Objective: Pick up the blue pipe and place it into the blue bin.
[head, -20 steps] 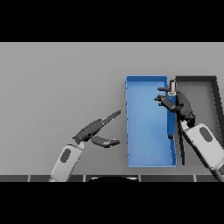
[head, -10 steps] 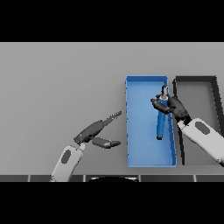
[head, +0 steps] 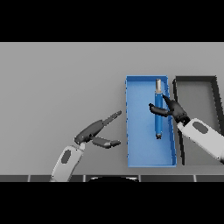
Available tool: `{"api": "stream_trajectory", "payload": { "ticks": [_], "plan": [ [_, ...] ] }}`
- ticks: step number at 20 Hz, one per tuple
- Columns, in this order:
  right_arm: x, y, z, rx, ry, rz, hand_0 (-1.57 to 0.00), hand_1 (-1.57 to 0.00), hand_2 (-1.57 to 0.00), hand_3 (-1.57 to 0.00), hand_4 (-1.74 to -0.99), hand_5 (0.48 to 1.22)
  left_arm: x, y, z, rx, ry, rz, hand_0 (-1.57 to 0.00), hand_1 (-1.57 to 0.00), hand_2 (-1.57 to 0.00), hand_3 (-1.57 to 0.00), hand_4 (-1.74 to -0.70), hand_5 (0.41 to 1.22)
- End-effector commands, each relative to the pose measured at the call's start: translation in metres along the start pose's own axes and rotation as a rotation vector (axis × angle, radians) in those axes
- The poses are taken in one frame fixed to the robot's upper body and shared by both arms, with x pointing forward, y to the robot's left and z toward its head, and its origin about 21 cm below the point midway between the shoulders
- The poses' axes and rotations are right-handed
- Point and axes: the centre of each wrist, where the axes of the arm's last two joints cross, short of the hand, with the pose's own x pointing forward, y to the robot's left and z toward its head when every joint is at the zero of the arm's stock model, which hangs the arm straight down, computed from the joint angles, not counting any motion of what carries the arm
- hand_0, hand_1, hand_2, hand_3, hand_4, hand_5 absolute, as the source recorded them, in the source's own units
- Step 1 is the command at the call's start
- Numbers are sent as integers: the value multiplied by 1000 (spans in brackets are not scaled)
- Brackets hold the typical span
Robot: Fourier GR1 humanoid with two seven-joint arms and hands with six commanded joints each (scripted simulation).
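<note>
The pipe [head: 158, 109] lies inside the bin [head: 140, 153], long axis parallel to the bin's long walls, with the right hand [head: 171, 109] open at its middle; the left hand [head: 94, 131] rests open, well apart.

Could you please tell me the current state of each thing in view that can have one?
blue pipe: over the blue bin's inside, lengthwise, let go by the right hand.
blue bin: upright, open-topped, on the table.
black bin: open-topped, nothing visible inside.
right hand: open, fingers beside the pipe.
left hand: open, fingers straight, holding nothing.
</note>
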Motion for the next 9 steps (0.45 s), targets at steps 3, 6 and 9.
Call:
{"api": "stream_trajectory", "payload": {
  "ticks": [3, 6, 9],
  "plan": [
    [-1, 4, 2, 4, -4, 25, -10, -9, -9, -5, -1020, 666, -1, -1, 0, -1, -1, -5, 1, 1, 1, 1, -886, 431],
    [0, 5, 0, 24, -4, 27, -6, -5, -5, -3, -1022, 658, 2, 3, 2, 4, 1, -9, 1, 1, 1, 1, -885, 431],
    [4, 2, 1, 24, -9, 29, -6, -5, -5, -3, -1022, 643, 4, 3, 1, -6, 7, -9, 1, 1, 1, 1, -885, 431]
  ]
}}
